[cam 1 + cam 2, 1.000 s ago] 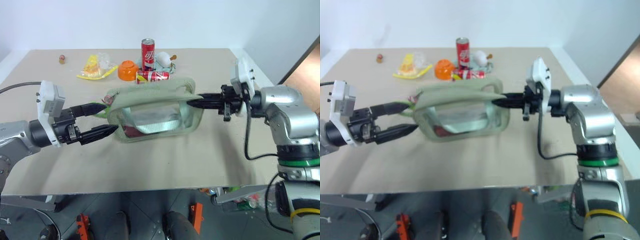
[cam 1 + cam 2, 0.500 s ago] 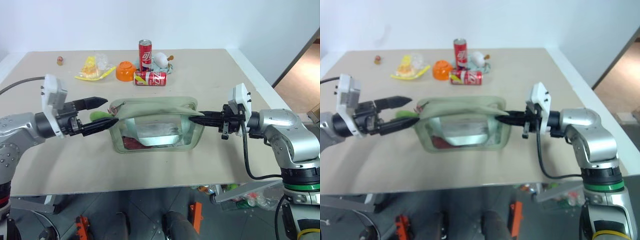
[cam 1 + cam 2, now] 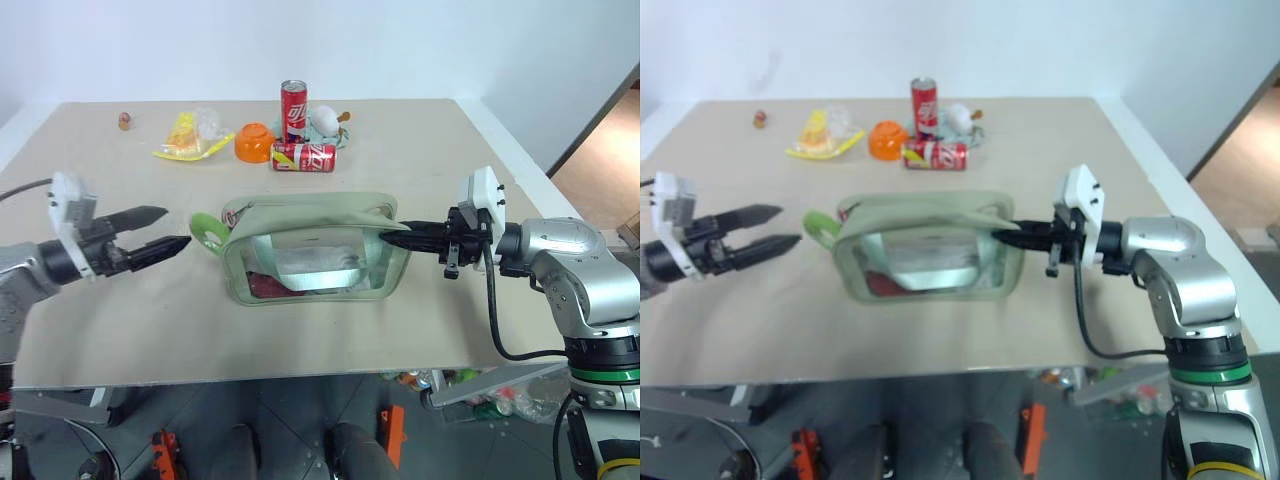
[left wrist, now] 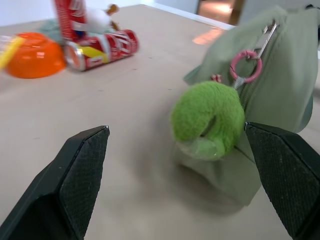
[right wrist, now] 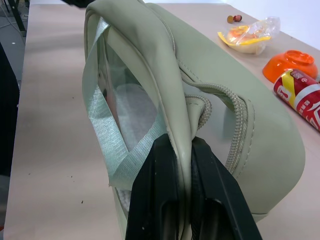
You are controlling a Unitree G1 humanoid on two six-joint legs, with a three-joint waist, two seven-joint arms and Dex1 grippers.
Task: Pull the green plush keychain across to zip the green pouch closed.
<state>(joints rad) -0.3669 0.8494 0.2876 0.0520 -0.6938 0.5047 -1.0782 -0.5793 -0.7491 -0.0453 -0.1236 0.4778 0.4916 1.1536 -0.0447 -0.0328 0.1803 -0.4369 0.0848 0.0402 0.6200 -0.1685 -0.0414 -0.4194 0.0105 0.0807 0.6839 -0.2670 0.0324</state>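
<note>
Sage-green fabric is what you've got dead centre of the head views: the green pouch (image 3: 315,250) sits on the tan table (image 3: 420,330) with its clear window side facing the camera and the zipper running along the top. Your right gripper (image 3: 388,235), coming in from the right of the frame, has its two black fingers pinched together on the fabric edge at the pouch's right end, and the right wrist view shows that fold squeezed between them. The green plush keychain (image 3: 208,228) hangs off the pouch's left end on a pink ring clasp (image 4: 245,66), resting against the pouch down at the table. Your left gripper (image 3: 165,230) is at the left of the frame with fingers spread apart, holding nothing, tips pointing at the keychain but clear of it. Up in the upper middle of the frame you'll see an upright red can (image 3: 294,102), a second can lying down (image 3: 304,156), an orange bowl (image 3: 255,141) and a yellow snack bag (image 3: 190,135).
</note>
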